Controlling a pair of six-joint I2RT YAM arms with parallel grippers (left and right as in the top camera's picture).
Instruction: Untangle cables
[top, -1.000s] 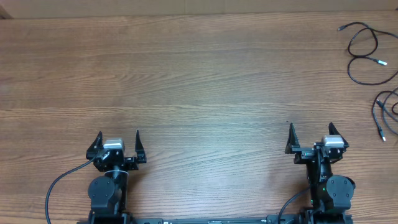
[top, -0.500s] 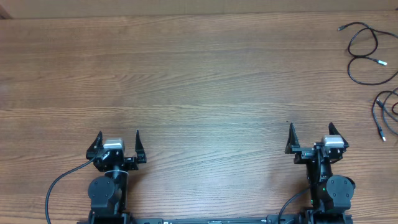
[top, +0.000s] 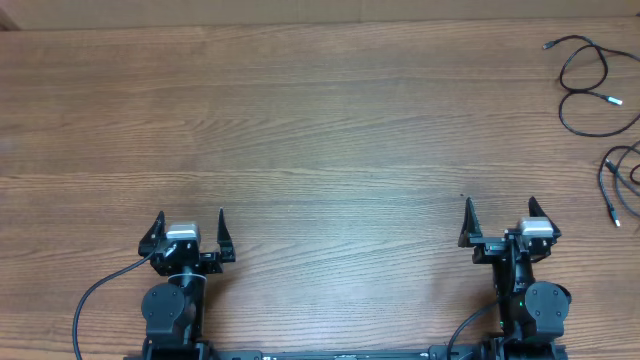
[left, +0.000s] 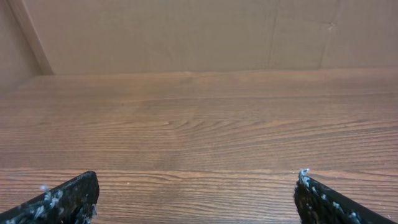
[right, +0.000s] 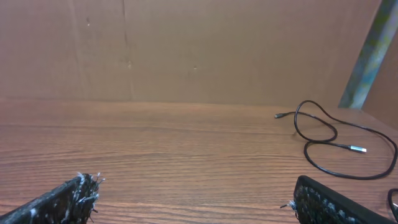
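Thin black cables lie at the table's far right. One cable curls in loops near the back corner, with a silver-tipped plug; the right wrist view shows the same cable ahead and to the right. A second cable lies below it at the right edge. My left gripper stands open near the front left, nothing between its fingers. My right gripper is open near the front right, well short of the cables, and holds nothing.
The wooden table stretches wide between the arms and the back wall. Thin black leads trail from the grippers at the front edge. A greenish post stands at the back right.
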